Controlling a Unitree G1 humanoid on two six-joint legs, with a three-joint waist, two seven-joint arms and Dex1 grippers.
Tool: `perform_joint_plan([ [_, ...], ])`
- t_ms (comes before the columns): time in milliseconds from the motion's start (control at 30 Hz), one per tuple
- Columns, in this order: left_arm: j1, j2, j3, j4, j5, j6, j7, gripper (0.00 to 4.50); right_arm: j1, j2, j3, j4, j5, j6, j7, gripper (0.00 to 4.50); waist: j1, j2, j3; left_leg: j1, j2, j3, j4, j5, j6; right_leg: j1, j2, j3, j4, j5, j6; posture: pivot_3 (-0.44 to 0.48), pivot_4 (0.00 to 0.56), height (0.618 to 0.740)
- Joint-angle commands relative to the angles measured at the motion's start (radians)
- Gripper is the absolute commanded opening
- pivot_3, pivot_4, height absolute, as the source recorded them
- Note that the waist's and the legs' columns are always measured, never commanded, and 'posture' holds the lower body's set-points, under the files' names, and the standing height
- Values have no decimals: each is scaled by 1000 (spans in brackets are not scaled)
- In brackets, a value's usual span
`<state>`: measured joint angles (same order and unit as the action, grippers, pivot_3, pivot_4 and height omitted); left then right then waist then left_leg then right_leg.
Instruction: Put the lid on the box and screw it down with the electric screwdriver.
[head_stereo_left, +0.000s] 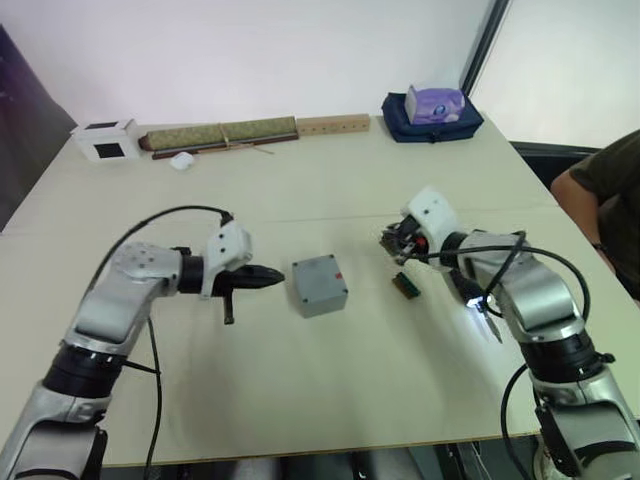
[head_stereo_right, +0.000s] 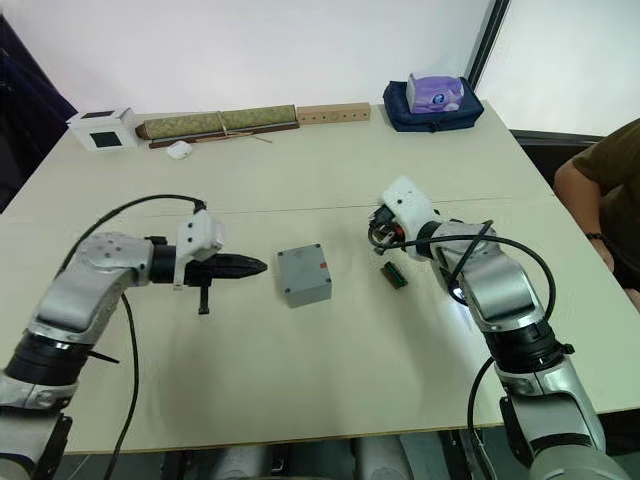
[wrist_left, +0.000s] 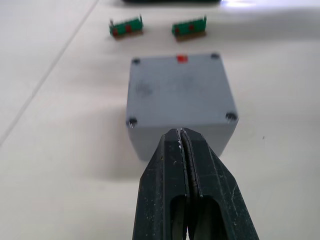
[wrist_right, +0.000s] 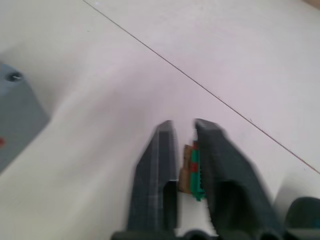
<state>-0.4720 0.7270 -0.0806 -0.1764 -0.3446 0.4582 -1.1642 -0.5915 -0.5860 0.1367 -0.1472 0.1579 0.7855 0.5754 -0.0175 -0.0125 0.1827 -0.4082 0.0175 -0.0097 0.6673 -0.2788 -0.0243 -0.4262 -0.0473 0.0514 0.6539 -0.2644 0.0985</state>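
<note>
Lid, flat grey metal plate (wrist_left: 180, 90), is sitting on the grey cast box (head_stereo_left: 320, 290); your left gripper (wrist_left: 186, 145), jaws together, is hovering just beside it.

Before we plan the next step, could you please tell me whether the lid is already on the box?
Yes: the lid sits flush on the box, red mark up, a screw at each corner.
</note>
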Motion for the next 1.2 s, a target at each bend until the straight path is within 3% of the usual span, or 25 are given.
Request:
perform_joint_plan([
  [33,-25,-6,25,-67,-47,38,26,0,-45,48,-21,118,-26,-81,-40,2353,-1,0,0,0,0,0,0,0,0,0,0,0,0,0,0,0,150,740],
  [167,-40,-11,16,-85,-59,54,43,0,-80,97,-44,247,-15,-122,-48,4041,-3,0,0,0,0,0,0,0,0,0,0,0,0,0,0,0,150,740],
  [467,-52,-17,0,-92,-64,59,57,0,-161,165,-77,460,-15,-188,-68,4041,-3,0,0,0,0,0,0,1,-1,0,0,0,0,0,0,0,150,740],
  [700,-55,-20,-7,-91,-64,56,61,0,-174,169,-75,498,-22,-216,-57,4041,-3,0,0,0,0,0,0,1,-1,0,0,0,0,0,0,0,150,740],
  [833,-56,-23,-9,-92,-64,56,64,0,-179,170,-76,504,-23,-221,-55,3211,-3,0,0,0,0,0,0,1,-1,0,0,0,0,0,0,0,150,740],
  [1100,-58,-28,-13,-92,-64,56,70,0,-176,165,-74,500,-22,-214,-45,23,-3,0,0,0,0,0,0,1,-1,0,0,0,0,0,0,0,150,740],
  [1200,-60,-34,-16,-90,-62,54,74,0,-174,163,-76,500,-24,-213,-44,23,-3,0,0,0,0,0,0,1,-1,0,0,0,0,0,0,0,150,740],
])
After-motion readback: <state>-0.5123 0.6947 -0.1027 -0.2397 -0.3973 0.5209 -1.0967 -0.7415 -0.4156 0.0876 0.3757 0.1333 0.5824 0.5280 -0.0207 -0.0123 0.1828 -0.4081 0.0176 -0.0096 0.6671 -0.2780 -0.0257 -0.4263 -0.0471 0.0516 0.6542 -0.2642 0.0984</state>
